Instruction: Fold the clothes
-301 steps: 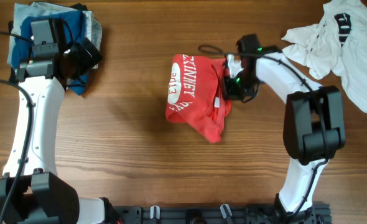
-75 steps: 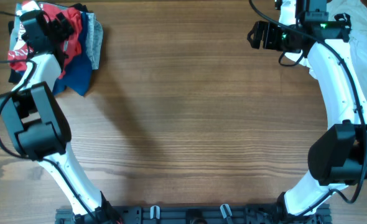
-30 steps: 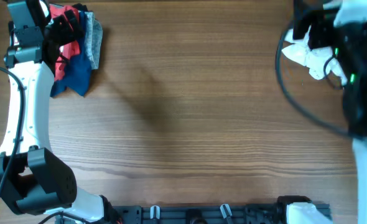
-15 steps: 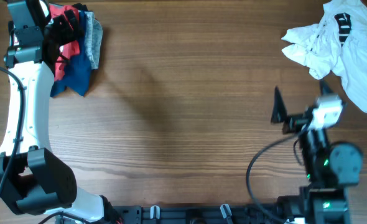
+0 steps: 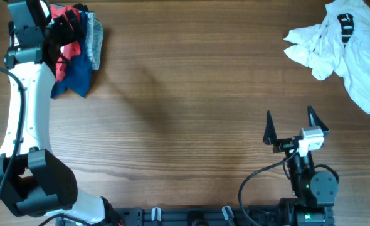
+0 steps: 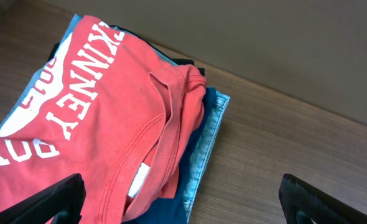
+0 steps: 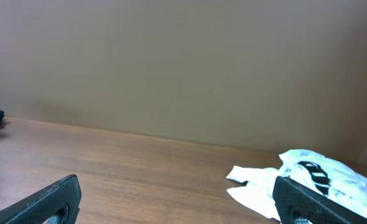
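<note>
Far-left corner: stack of folded garments, red cotton T-shirt with white block lettering [image 6: 96, 124] on top, blue fabric [image 5: 75, 72] and a grey layer [image 5: 96, 34] under it. Left gripper [image 6: 186, 199] hangs high above the stack, jaws spread wide, nothing between them, not touching the cloth.

Brown wood-grain table [image 5: 185, 94] across the middle.

Right gripper [image 5: 291, 123] at the near-right edge, raised, jaws wide apart, empty.

Far-right corner: crumpled white shirt with black print [image 5: 348, 44], unfolded, well apart from the right gripper.
</note>
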Controlling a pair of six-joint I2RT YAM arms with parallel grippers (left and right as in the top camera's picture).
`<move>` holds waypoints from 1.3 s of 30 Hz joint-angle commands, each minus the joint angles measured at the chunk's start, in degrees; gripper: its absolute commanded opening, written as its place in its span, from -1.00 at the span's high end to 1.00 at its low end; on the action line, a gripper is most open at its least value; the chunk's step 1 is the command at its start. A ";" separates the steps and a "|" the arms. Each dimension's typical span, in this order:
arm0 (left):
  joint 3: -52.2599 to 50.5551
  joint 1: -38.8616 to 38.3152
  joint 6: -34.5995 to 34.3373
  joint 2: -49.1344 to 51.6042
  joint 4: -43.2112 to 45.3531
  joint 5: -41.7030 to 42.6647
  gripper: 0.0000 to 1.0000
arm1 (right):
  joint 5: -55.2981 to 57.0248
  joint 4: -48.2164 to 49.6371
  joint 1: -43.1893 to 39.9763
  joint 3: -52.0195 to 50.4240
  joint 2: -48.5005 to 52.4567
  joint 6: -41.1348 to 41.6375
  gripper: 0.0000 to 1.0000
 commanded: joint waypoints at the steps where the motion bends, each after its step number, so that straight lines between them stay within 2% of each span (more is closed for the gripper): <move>1: -0.22 0.15 1.11 0.31 0.13 0.44 -0.99 | -0.90 -1.62 0.28 -0.59 -3.72 0.85 -0.99; 5: -0.22 0.15 1.11 0.31 0.13 0.46 -0.99 | -1.46 -4.28 0.28 -0.59 -3.72 0.87 -0.99; 8: -0.22 0.15 1.09 0.31 0.13 0.46 -1.00 | -1.14 -9.79 0.28 -0.59 -3.72 1.11 -0.99; 39: -0.22 0.22 1.14 0.31 0.09 0.35 -0.99 | -1.07 -9.79 0.28 -0.59 -3.61 1.07 -1.00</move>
